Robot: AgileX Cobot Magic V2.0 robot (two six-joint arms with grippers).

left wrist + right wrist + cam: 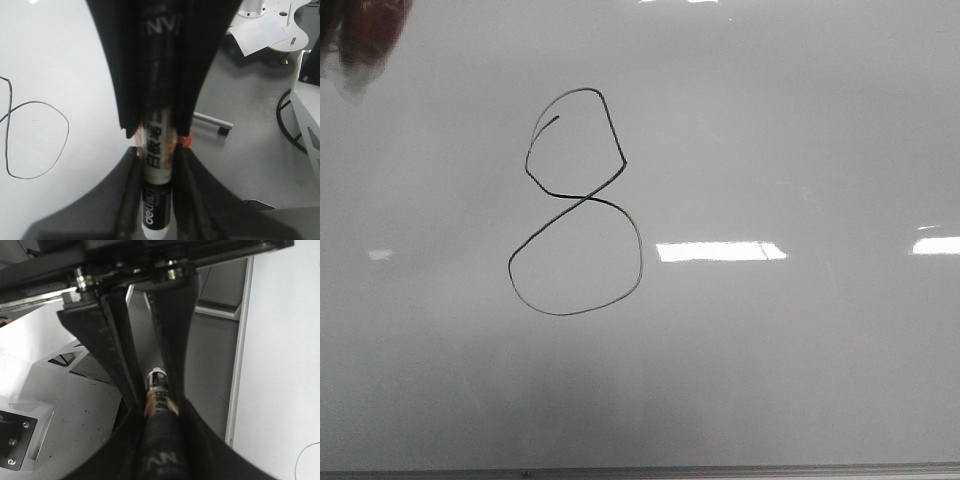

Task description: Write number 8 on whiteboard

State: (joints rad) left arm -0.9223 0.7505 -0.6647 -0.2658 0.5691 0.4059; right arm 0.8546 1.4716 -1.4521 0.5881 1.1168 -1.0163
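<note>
From my front feed, a blurred dark-red shape (365, 35) sits at the top-left corner; I think it's the marker end, but it's too smeared to be sure. Right of it, left of centre on the whiteboard (800, 360), stands the number 8 (575, 205), small upper loop over a rounder lower one. Glare patches (720, 251) lie to its right. My left gripper (158, 165) is clamped on a marker (157, 200). My right gripper (157, 395) likewise pinches a marker-like barrel (159, 390).
</note>
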